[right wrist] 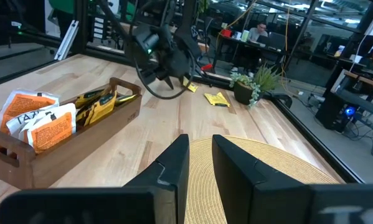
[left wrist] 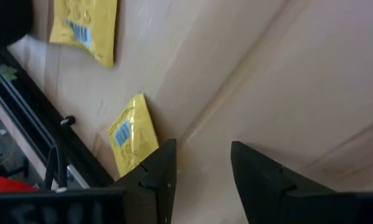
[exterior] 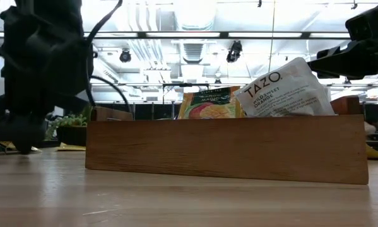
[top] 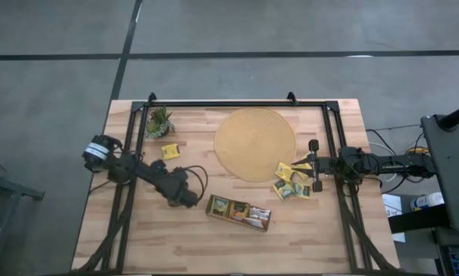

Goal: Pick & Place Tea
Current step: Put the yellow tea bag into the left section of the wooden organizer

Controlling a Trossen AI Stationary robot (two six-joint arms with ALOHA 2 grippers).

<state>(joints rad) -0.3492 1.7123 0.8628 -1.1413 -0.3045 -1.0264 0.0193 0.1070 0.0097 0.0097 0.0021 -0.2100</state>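
The left pincer (top: 191, 200) hovers low over the light wooden worktop (top: 137, 230) beside the dark brown oblong wooden tray (top: 238, 213), its fingers parted and empty. The right pincer (top: 315, 165), slightly parted and empty, waits by the round woven straw mat (top: 255, 143). Small yellow paper tea sachets (top: 292, 182) lie below it, one lone sachet (top: 170, 151) near the small green spiky plant (top: 159, 122).

Left arm: extended diagonally across the worktop (top: 137, 238), left gripper (top: 191, 200) low, fingers (left wrist: 155, 180) parted with nothing between them. Right arm: reaching in from the right edge, right gripper (top: 314, 165) fingers (right wrist: 174, 162) narrowly parted, empty.
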